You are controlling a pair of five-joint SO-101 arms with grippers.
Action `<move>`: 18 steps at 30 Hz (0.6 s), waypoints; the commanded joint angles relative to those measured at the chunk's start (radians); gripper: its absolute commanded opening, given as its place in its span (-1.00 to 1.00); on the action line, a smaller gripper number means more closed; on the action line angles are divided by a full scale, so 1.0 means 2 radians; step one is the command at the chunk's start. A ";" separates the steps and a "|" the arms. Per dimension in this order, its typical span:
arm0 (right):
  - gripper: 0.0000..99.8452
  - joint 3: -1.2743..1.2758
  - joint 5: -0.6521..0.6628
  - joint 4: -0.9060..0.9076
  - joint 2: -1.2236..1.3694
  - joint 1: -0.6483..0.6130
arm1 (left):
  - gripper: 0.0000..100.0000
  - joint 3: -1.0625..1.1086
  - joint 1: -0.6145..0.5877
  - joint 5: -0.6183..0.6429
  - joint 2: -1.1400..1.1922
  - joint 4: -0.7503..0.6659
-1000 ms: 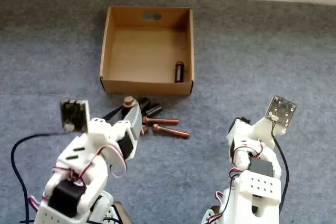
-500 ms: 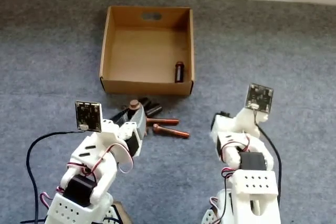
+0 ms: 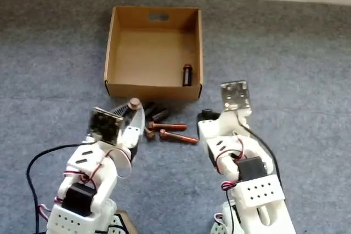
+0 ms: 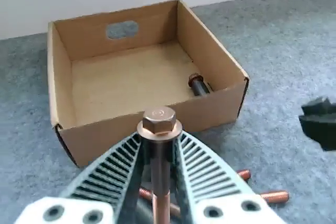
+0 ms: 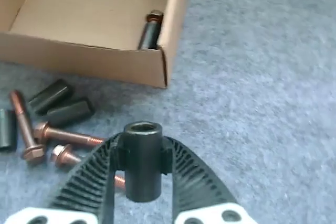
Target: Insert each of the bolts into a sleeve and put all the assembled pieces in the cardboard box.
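Note:
My left gripper [image 4: 159, 142] is shut on a copper bolt [image 4: 159, 129] held head up, just in front of the cardboard box [image 4: 157, 121]. In the high view this bolt [image 3: 134, 103] stands close to the box's front wall [image 3: 153, 90]. My right gripper [image 5: 142, 148] is shut on a black sleeve [image 5: 142, 161] with its open end up; the high view shows that sleeve [image 3: 205, 115] to the right of the loose parts. One assembled piece [image 3: 187, 74] lies in the box's near right corner.
Loose copper bolts [image 3: 178, 137] and black sleeves [image 3: 159, 114] lie on the grey carpet between the two grippers, in front of the box. In the right wrist view the sleeves [image 5: 71, 113] and bolts [image 5: 68, 136] sit near the box's corner [image 5: 165, 72].
The right arm has swung left with its sleeve, toward the loose parts and the left gripper. The left arm has turned a little to the right, still holding its bolt.

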 commanded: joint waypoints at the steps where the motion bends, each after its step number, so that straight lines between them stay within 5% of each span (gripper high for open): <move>1: -0.99 -0.030 0.012 0.001 -0.010 -0.017 | -0.98 -0.060 -0.030 -0.003 -0.002 -0.002; 5: -0.98 -0.042 0.011 -0.010 -0.010 -0.042 | -0.98 -0.119 -0.031 -0.003 0.043 0.000; 13: -0.98 -0.049 0.010 -0.010 -0.010 -0.066 | -0.98 -0.305 -0.029 -0.002 0.325 0.015; 18: -0.99 -0.049 0.009 -0.007 -0.010 -0.066 | -0.98 -0.354 -0.005 -0.001 0.368 0.041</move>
